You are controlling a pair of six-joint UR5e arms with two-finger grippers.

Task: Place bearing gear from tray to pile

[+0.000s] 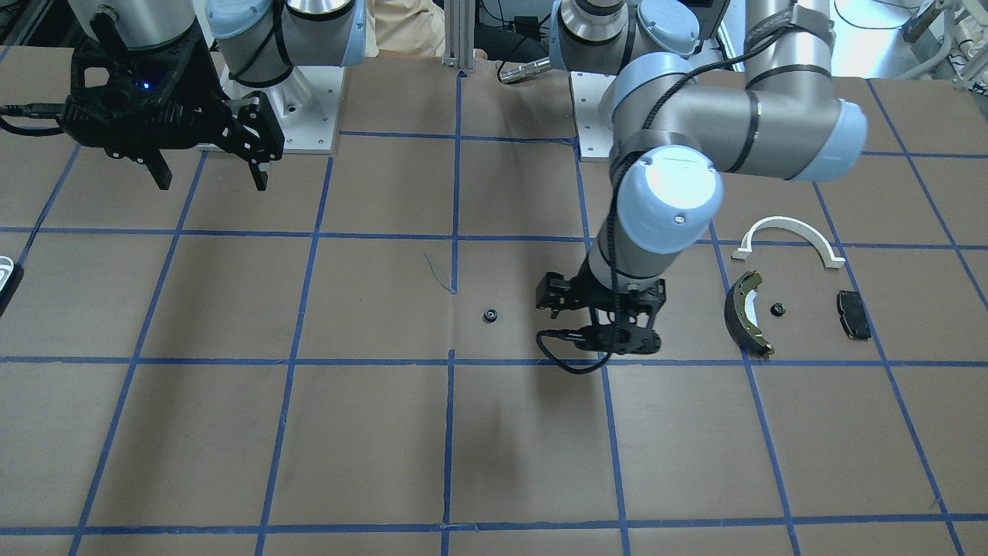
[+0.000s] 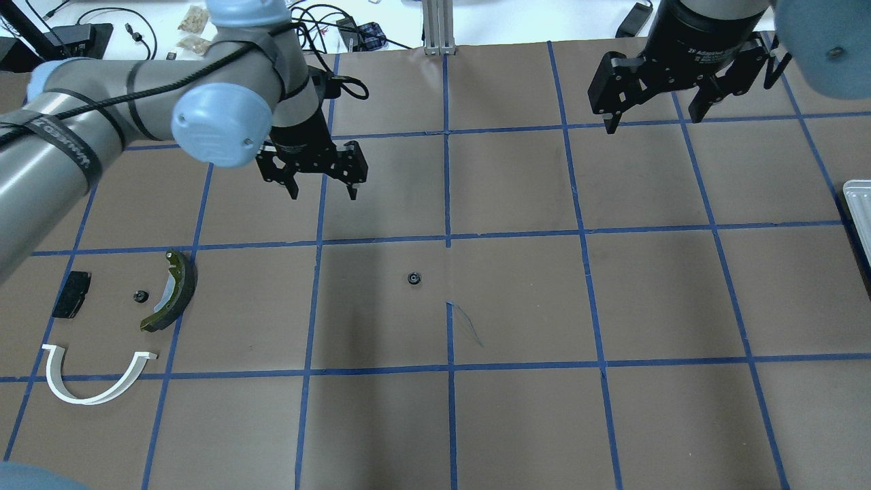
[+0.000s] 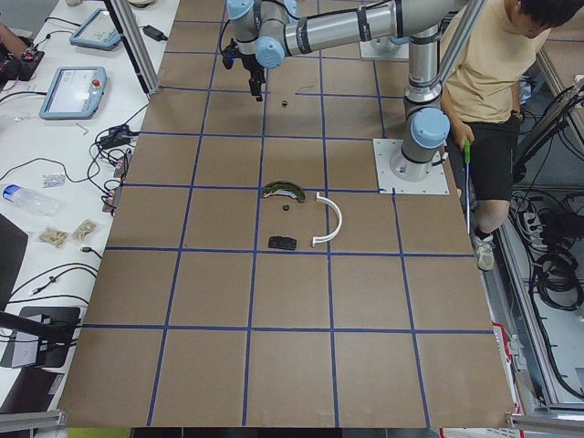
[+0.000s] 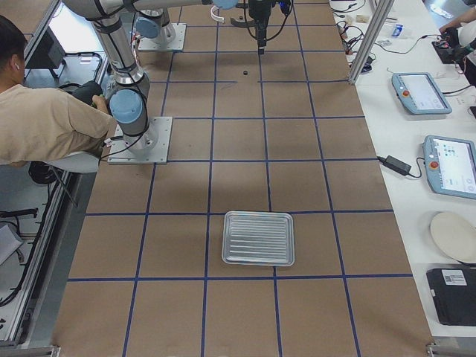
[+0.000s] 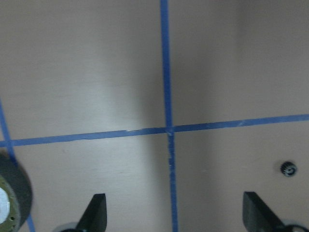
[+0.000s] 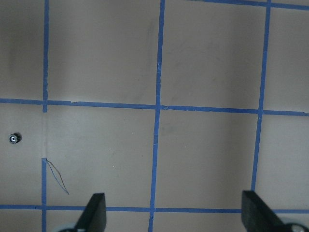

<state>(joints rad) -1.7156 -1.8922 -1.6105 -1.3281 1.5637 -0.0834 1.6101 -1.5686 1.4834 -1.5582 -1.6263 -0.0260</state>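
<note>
A small black bearing gear [image 2: 413, 278] lies alone on the brown table near its middle; it also shows in the front view [image 1: 490, 315], the left wrist view [image 5: 288, 168] and the right wrist view [image 6: 15, 138]. My left gripper [image 2: 324, 196] is open and empty, hovering behind and to the left of the gear, between it and the pile. The pile holds a white arched strip [image 2: 95, 381], a brake shoe [image 2: 173, 289], a black pad [image 2: 71, 303] and a second small gear [image 2: 140, 296]. My right gripper [image 2: 654, 124] is open and empty, high at the far right. The tray's corner [image 2: 859, 218] shows at the right edge.
Blue tape lines grid the table. The right side view shows the whole tray [image 4: 259, 238], ribbed and with nothing in it. A person [image 3: 493, 82] stands by the robot bases. Tablets and cables lie on side benches beyond the table.
</note>
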